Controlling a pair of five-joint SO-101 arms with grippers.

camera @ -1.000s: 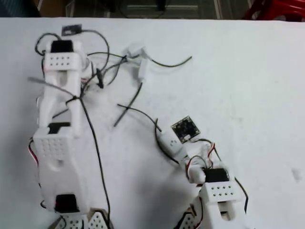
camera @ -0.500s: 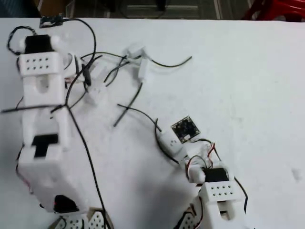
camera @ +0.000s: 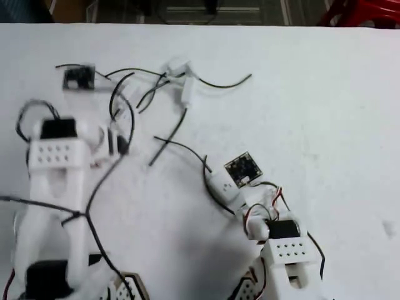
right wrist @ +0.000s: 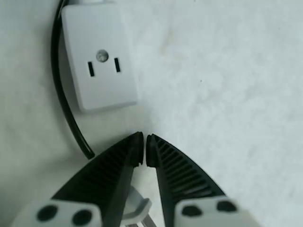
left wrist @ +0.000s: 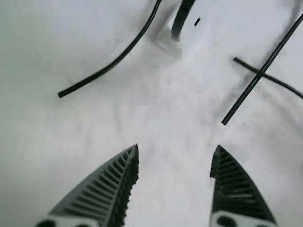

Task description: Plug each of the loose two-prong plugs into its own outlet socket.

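Though near right pincer (right wrist: 144, 150), outlet (right wrist: 99, 71) apart.

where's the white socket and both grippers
white socket (right wrist: 100, 78), right wrist view, middle of its face
left gripper (left wrist: 176, 148), left wrist view, between open fingertips
right gripper (right wrist: 145, 139), right wrist view, between shut fingertips

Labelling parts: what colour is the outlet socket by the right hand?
White outlet socket, right wrist view.

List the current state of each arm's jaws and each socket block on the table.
Left gripper: jaws open, empty.
Right gripper: jaws shut, empty.
Outlet socket: face up on the table, slots empty.
White block: lying among the cables; plugged or not, cannot tell.
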